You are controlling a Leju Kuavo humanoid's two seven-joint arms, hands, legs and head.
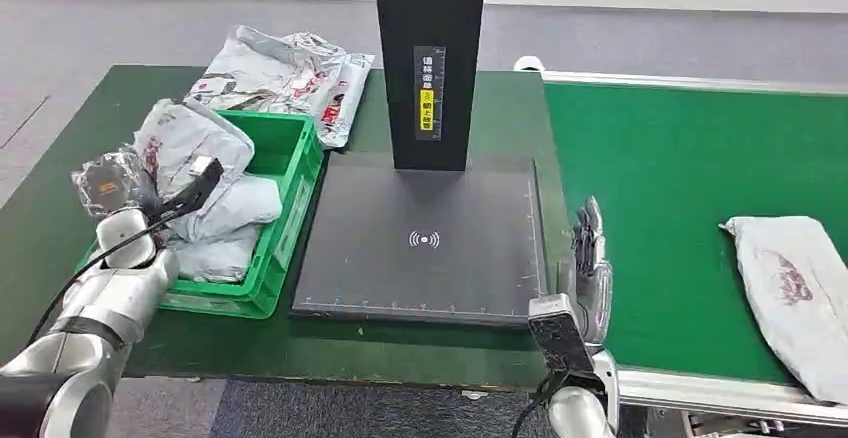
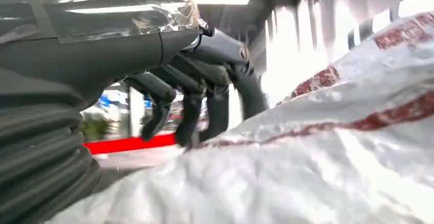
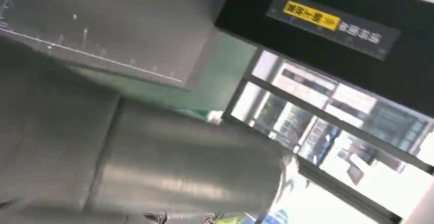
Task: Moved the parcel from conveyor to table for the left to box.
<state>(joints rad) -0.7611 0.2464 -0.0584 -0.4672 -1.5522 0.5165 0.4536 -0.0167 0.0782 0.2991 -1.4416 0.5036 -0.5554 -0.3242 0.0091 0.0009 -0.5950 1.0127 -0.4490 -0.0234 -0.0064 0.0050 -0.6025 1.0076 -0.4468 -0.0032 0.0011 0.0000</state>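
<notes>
A grey-white parcel (image 1: 797, 288) with red print lies on the green conveyor belt (image 1: 680, 178) at the far right. My right hand (image 1: 592, 258) stands at the table's right edge beside the belt, fingers stretched out and holding nothing, well short of that parcel. My left hand (image 1: 112, 186) hovers over the left side of the green crate (image 1: 292, 183), which holds several grey parcels (image 1: 205, 173). In the left wrist view its dark fingers (image 2: 204, 96) hang apart and loosely bent just above a crumpled parcel (image 2: 317, 173), gripping nothing.
A black scanner pad (image 1: 425, 243) lies at the table's middle, with a tall black post (image 1: 430, 58) carrying a yellow label behind it. More parcels (image 1: 290, 73) are piled behind the crate. The conveyor's silver rail (image 1: 700, 393) runs along its near edge.
</notes>
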